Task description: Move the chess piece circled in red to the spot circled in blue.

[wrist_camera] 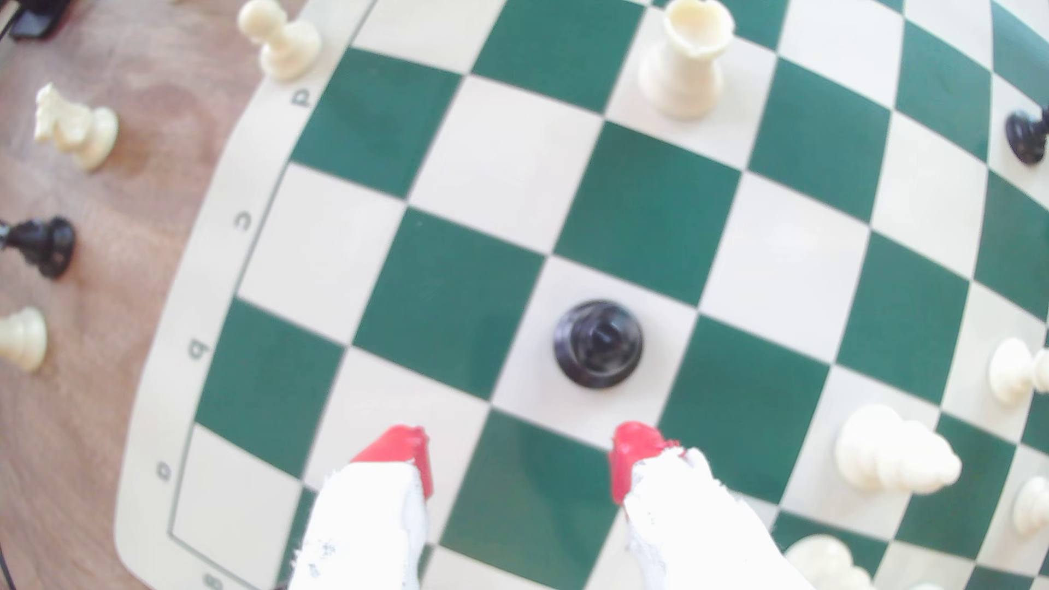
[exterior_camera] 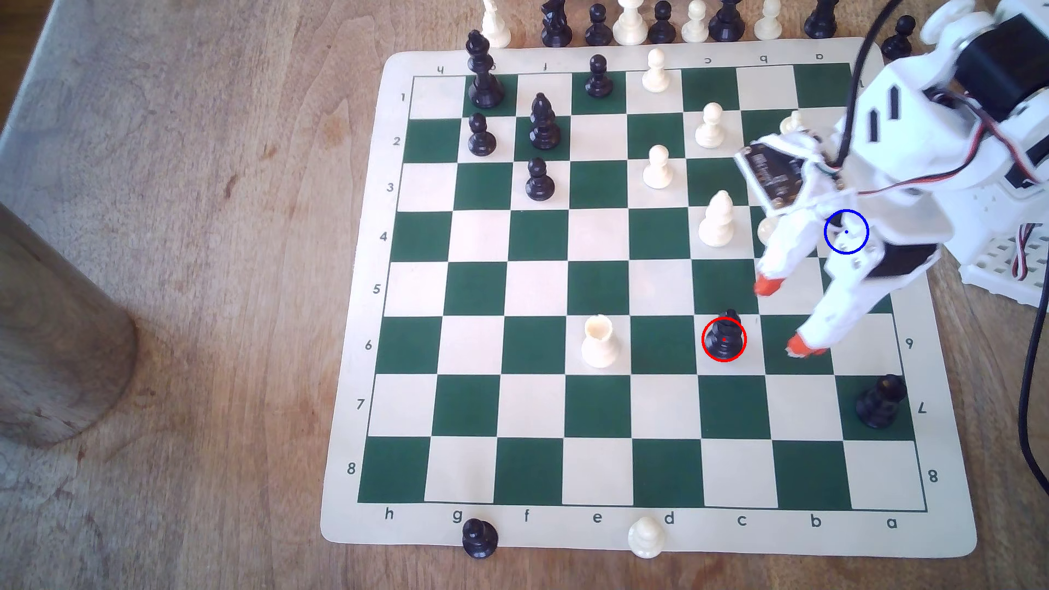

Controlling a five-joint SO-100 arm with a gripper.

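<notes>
A hobby tabletop: roll-up chessboard [exterior_camera: 363,340] on a worn wooden table [exterior_camera: 198,255].

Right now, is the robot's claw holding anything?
No, nothing. The gripper is open, its red fingertips apart, not touching the black piece.

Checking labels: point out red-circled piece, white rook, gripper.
red-circled black piece [exterior_camera: 724,339]: exterior view, its body.
white rook [exterior_camera: 599,342]: exterior view, its waist.
gripper [wrist_camera: 519,454]: wrist view, midway between red fingertips.

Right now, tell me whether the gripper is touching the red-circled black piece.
Apart. In the wrist view, bare board separates the open gripper from the black piece.
</notes>
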